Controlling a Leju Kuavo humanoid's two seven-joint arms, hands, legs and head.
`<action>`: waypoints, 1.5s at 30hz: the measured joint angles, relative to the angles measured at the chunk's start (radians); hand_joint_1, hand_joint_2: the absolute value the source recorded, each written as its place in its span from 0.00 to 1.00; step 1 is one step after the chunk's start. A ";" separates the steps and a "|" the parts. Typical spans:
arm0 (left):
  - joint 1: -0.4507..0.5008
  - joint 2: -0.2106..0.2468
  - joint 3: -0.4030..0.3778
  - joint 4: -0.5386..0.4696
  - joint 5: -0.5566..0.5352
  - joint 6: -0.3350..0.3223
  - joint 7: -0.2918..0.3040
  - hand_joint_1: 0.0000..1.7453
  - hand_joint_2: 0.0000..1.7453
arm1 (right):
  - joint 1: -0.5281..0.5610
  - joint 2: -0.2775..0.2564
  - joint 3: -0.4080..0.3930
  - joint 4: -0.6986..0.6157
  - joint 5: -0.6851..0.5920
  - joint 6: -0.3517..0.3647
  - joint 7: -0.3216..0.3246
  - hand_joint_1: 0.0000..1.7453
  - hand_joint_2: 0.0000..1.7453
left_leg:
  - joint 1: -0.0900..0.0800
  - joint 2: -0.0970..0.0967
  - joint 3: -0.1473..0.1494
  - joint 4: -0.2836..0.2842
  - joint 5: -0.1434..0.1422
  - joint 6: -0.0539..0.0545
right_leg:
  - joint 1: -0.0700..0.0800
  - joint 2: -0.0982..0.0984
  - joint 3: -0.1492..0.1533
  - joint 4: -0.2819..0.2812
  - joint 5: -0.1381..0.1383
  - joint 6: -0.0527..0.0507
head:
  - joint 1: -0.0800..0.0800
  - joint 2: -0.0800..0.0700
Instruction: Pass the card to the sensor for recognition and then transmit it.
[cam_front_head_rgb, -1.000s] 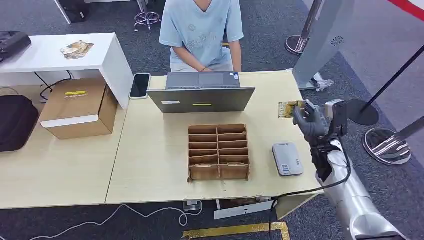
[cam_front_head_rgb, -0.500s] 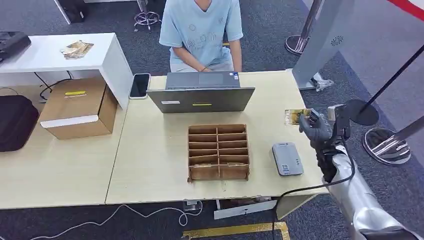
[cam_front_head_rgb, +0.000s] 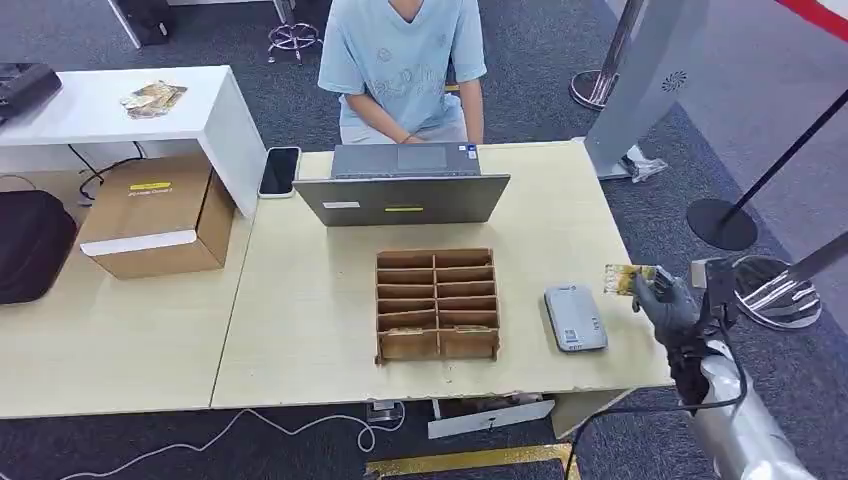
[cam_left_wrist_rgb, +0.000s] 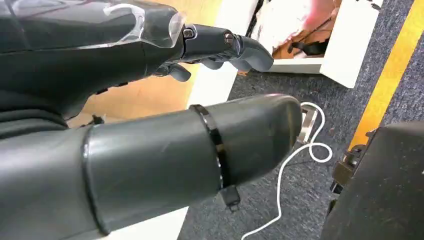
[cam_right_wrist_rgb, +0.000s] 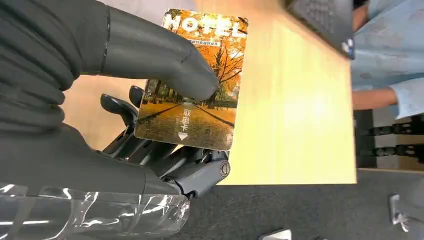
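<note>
- Your light wooden table (cam_front_head_rgb: 300, 300) carries a laptop (cam_front_head_rgb: 403, 185), divided cardboard tray (cam_front_head_rgb: 437, 303) and grey sensor (cam_front_head_rgb: 574, 317); grey carpet surrounds it
- Your right hand (cam_front_head_rgb: 668, 303) pinches the card (cam_front_head_rgb: 622, 279), now lower, just beside the sensor
- Your left hand (cam_left_wrist_rgb: 215, 47) holds nothing, fingers apart

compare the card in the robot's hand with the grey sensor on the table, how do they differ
The card is colourful, printed with an autumn tree scene; the sensor is plain grey with a small label. The card is held off the table, pinched in the right hand; the sensor lies flat on the table, untouched. The card looks thin, the sensor thicker. Both are rectangles with rounded corners.
</note>
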 joint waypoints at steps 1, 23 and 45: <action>0.000 0.000 0.000 0.000 -0.005 0.000 0.002 0.00 0.00 | 0.013 -0.003 -0.004 -0.004 0.006 0.000 0.001 1.00 1.00 | 0.000 0.000 0.000 0.000 0.000 0.000 | 0.000 0.000 0.000 0.000 0.000 0.000 | 0.000 0.000; -0.001 -0.001 -0.005 -0.002 -0.003 0.000 -0.004 0.00 0.00 | 0.012 0.006 0.019 0.008 0.201 -0.043 -0.005 1.00 1.00 | 0.000 0.001 0.000 0.000 0.000 0.000 | 0.000 0.000 0.000 0.000 0.000 0.000 | 0.000 0.000; -0.002 -0.001 -0.005 -0.002 0.056 0.000 -0.022 0.00 0.00 | -0.110 0.054 0.095 0.115 0.300 -0.082 0.030 1.00 1.00 | 0.000 0.000 0.000 0.000 0.000 0.000 | 0.000 0.000 0.000 0.001 0.000 0.000 | 0.000 0.000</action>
